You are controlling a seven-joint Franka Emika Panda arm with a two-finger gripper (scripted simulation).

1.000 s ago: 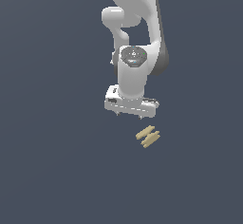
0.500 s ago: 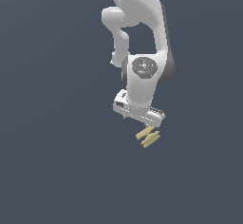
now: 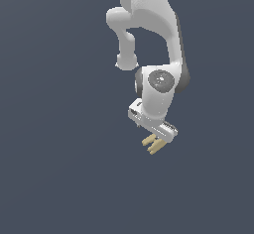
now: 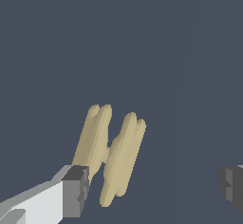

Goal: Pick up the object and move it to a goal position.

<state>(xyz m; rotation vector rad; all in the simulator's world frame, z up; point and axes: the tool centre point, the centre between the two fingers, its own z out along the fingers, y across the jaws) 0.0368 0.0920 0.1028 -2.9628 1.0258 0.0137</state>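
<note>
One object: you have a single small tan piece, the object point(image 3: 154, 144), two short parallel bars joined by a cross bar, lying on the dark surface point(image 3: 59, 168).
Object's place: in the exterior view it sits at about 6 o'clock from the arm's point(image 3: 149, 25) big round wrist joint point(image 3: 159, 81), poking out just beyond the lower edge of the hand.
Fingers: you have them spread wide; in the wrist view one fingertip point(image 4: 76, 190) sits just beside one bar's end and the other shows well apart at the far edge of the picture. They hold nothing.
Gripper centre: the gripper point(image 4: 154, 186) is off-centre over the piece, which lies nearer one finger than the other.
Why so wide: my reading is that the broad gap gives you room to drop around a piece much narrower than the opening.
Why low and tilted: the hand hangs close over the object, seemingly lined up for a descent.
Step in hand: approach, with the grasp not yet made.
Your next need: centre the piece between the fingers before you close.
Goal position: no marker shows in either view, so you cannot tell where it lies.
</note>
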